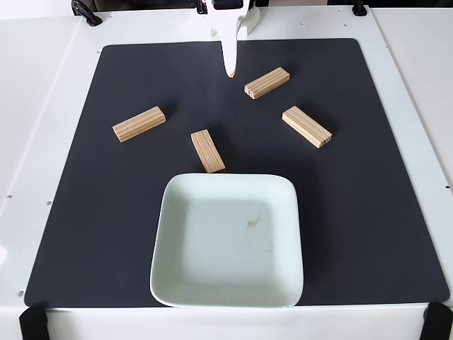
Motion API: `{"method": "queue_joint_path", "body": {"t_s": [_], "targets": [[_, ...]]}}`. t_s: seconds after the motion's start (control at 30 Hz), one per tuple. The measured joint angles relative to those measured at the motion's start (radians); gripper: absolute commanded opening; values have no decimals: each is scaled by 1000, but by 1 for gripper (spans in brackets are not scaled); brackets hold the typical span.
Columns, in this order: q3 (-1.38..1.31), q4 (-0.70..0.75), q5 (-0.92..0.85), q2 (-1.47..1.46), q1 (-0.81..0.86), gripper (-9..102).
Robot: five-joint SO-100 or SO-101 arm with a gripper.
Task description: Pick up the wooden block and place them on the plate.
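Several wooden blocks lie flat on the black mat [85, 234]. One block [139, 124] is at the left, one [207, 151] sits just above the plate's top rim, one [267, 83] is at the upper middle and one [306, 127] is at the right. The pale square plate [173, 283] rests at the mat's front centre with no block in it; a small smudge marks its middle. My white gripper [231, 71] hangs at the top centre, pointing down at the mat just left of the upper-middle block. Its fingers look closed together and hold nothing.
The mat lies on a white table [42, 106]. Black clamps sit at the table's front corners [32, 322] and at its back edge [85, 13]. Bare mat lies to both sides of the plate.
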Motion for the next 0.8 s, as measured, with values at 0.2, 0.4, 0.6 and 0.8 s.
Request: {"method": "queue_joint_path", "body": {"t_s": [0.2,0.4,0.6,0.8], "targets": [[-32,5,0,0,0,0],[-179,5,0,-106,-37,0],[-491,71,0,-402,-69,0],[-914,344,0,-670,-138,0]]}}
